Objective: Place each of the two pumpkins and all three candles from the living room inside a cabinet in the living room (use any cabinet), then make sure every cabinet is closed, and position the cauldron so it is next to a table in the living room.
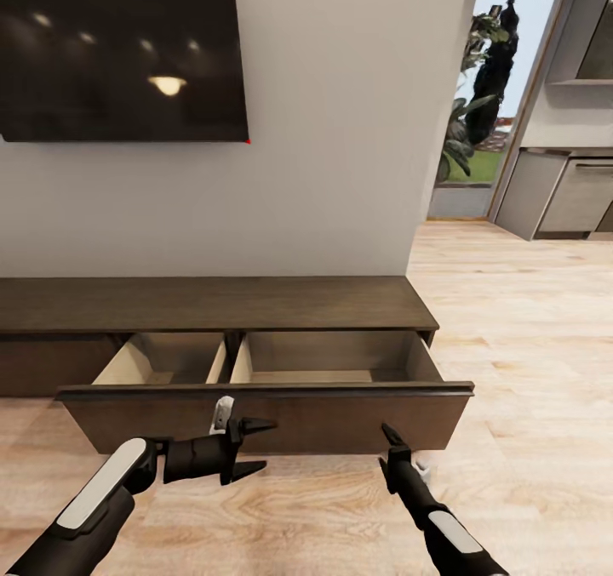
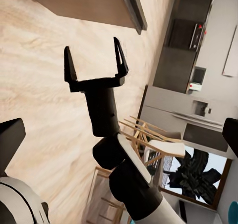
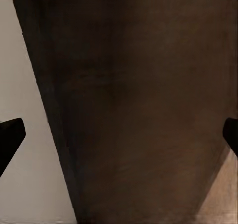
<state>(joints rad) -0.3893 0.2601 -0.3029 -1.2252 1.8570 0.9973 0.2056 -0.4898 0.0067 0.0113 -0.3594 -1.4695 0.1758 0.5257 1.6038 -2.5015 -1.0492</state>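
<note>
Head view looks down on the cabinet, a long low dark-brown unit against the pale wall. Its wide drawer is pulled out toward the robot, showing two light-wood compartments split by a central divider; both look bare inside, though the drawer front hides their nearer floor.

Just in front of the drawer panel hangs the left gripper, turned sideways along the panel with its two fingers spread apart and nothing between them. Further along the same panel, the right gripper points up at the drawer front, with its fingertips clear of it; from the head camera its fingers overlap, so the gap cannot be judged there. Left wrist view shows that right gripper with both prongs parted wide and nothing held, over the wooden floor beside the drawer's corner. Right wrist view faces the dark wood grain at close range, a black fingertip at each edge of the frame.

Above the cabinet a dark television hangs on the wall.
</note>
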